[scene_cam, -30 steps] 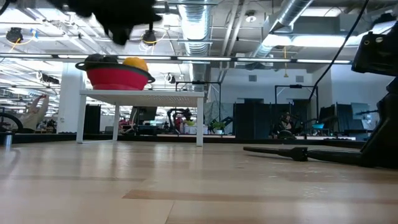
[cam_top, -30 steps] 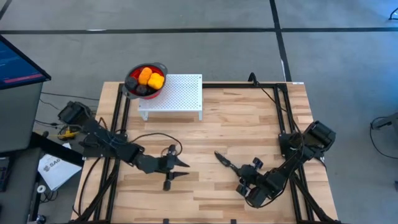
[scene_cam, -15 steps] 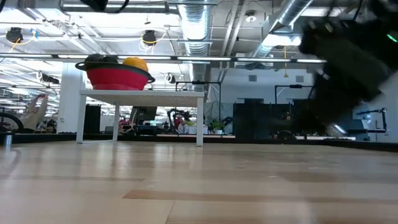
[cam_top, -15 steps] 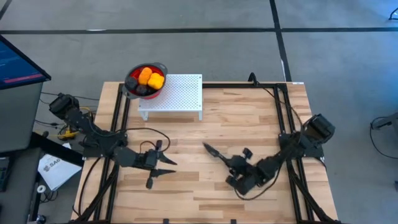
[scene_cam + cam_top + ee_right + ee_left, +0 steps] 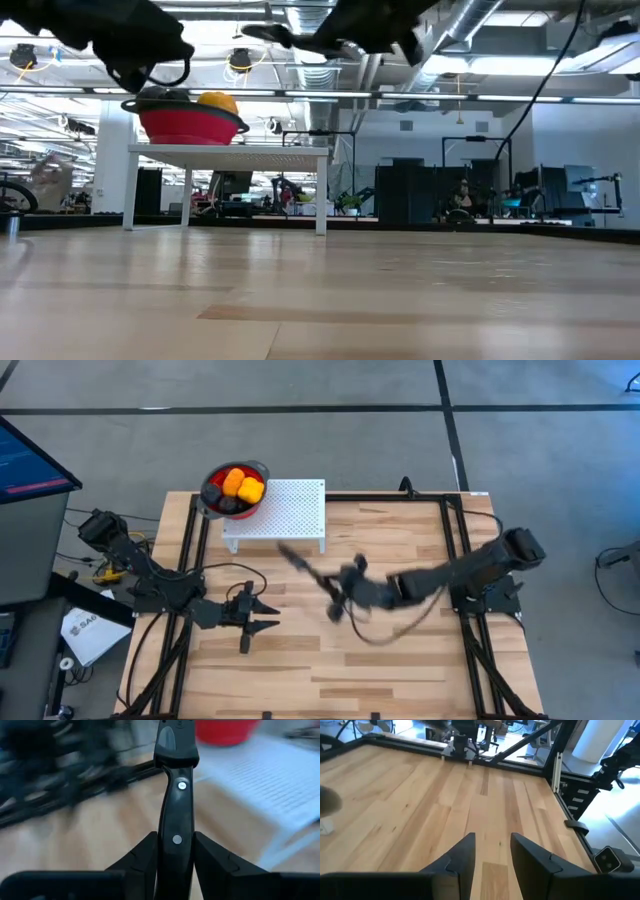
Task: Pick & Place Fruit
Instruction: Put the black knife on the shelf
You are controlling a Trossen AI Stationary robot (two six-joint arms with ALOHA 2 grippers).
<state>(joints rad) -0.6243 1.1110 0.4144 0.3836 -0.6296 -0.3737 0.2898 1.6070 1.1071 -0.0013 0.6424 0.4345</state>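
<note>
The fruit (image 5: 240, 487), orange, yellow and dark pieces, lies in a red colander (image 5: 212, 501) on the left end of a white perforated stand (image 5: 290, 510). The colander (image 5: 190, 124) and a yellow piece (image 5: 217, 100) also show in the low view. My right gripper (image 5: 338, 594) hangs over the table's middle, shut on a black-handled knife (image 5: 300, 567) whose blade points at the stand. My left gripper (image 5: 257, 616) is open above bare wood near the table's left side; its fingers (image 5: 465, 852) enclose nothing. My right gripper pinches the knife's black riveted handle (image 5: 176, 827) between its two fingers (image 5: 145, 852). The handle runs forward along the fingers and past their tips. The knife is lifted clear of the table, its blade (image 5: 288, 555) reaching toward the white stand.
The white stand (image 5: 228, 153) rests on legs at the table's far edge. A black frame (image 5: 455, 550) runs along the table's sides. Bare wood (image 5: 330, 670) lies along the near edge. A cable (image 5: 385, 632) loops under my right arm.
My right gripper has lifted the knife off the table near the right side and swung it up, left and toward the far edge, nearer the white stand. My left gripper has drawn back toward the table's left edge.
</note>
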